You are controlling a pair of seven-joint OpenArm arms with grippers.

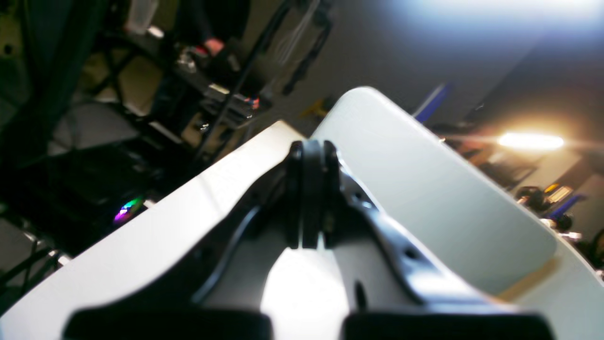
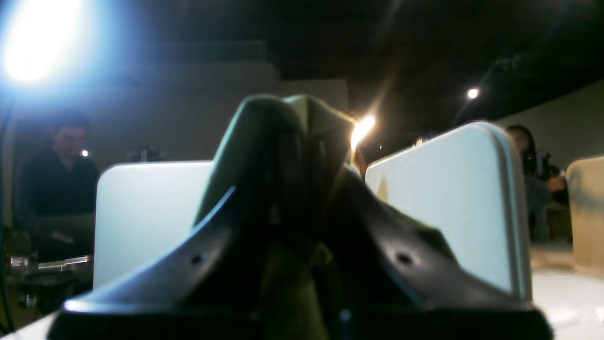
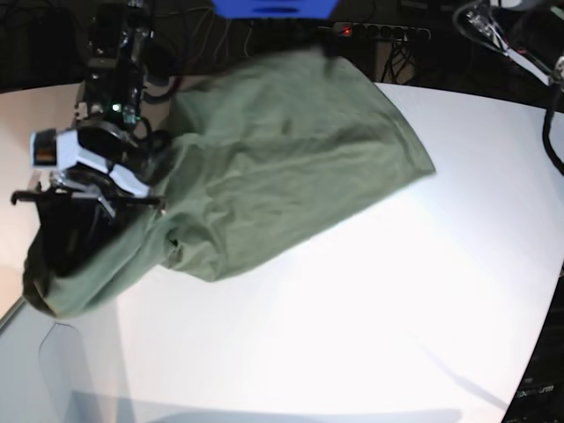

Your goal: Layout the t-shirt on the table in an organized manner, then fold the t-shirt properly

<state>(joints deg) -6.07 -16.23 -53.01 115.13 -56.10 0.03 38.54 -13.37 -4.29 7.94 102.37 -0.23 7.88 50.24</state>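
Note:
The olive green t-shirt (image 3: 273, 167) lies bunched and tilted across the back left of the white table (image 3: 370, 308), its right edge blurred. My right gripper (image 3: 104, 196) is at the shirt's left end. In the right wrist view it (image 2: 302, 137) is shut on a fold of the t-shirt (image 2: 283, 113), which drapes over the fingertips. The left wrist view has my left gripper (image 1: 311, 151) shut, its black pads pressed together with no cloth between them, over a white surface (image 1: 141, 250). No t-shirt appears in that view.
A blue object (image 3: 273, 7) and a power strip (image 3: 379, 33) sit behind the table. Cables and arm parts (image 3: 502, 26) fill the top right corner. The table's curved edge (image 3: 551, 291) runs down the right. Upright white panels (image 2: 448, 198) and a seated person (image 2: 61, 179) stand beyond.

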